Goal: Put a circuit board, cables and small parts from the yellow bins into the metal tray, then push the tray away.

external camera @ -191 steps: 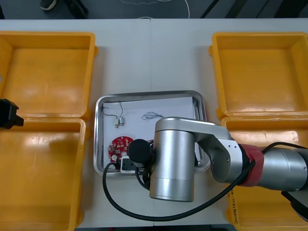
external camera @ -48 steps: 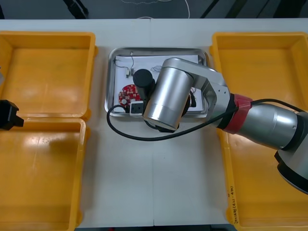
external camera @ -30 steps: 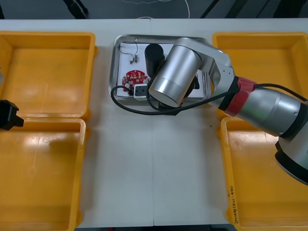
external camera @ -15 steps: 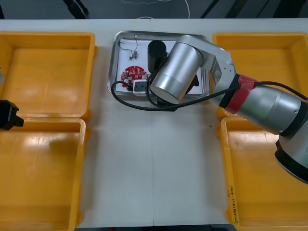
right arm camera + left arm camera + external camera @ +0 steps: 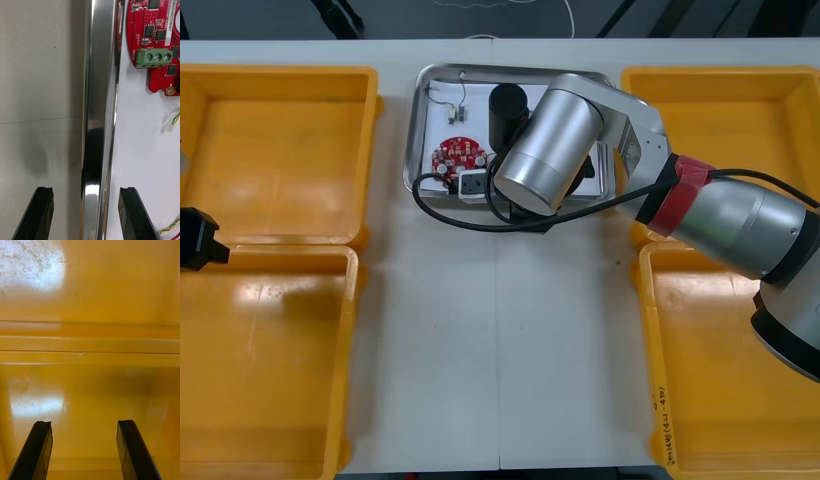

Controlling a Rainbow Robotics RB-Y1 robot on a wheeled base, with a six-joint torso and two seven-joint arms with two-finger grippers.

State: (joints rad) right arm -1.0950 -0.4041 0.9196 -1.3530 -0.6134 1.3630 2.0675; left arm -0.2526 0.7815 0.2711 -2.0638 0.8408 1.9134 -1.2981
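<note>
The metal tray (image 5: 412, 130) sat at the middle of the tabletop's (image 5: 480, 350) far edge, between the 2 far yellow bins (image 5: 280, 72). The right arm was reaching across it. Its end effector (image 5: 85, 193) was released, black fingers (image 5: 43, 202) spread wide and straddling the tray's shiny rim, 1 finger over bare tabletop and the other over the white inside. I honestly couldn't tell if either finger touched the rim. Inside the tray was the round red circuit board (image 5: 461, 156), with a yellow and green cable (image 5: 168, 227) lying near the inner finger. A couple of small metal parts (image 5: 460, 116) sat toward the tray's far left corner. The left end effector (image 5: 84, 427) was parked at the tabletop's left edge, also released, hanging over the ridge where the 2 left bins met.
</note>
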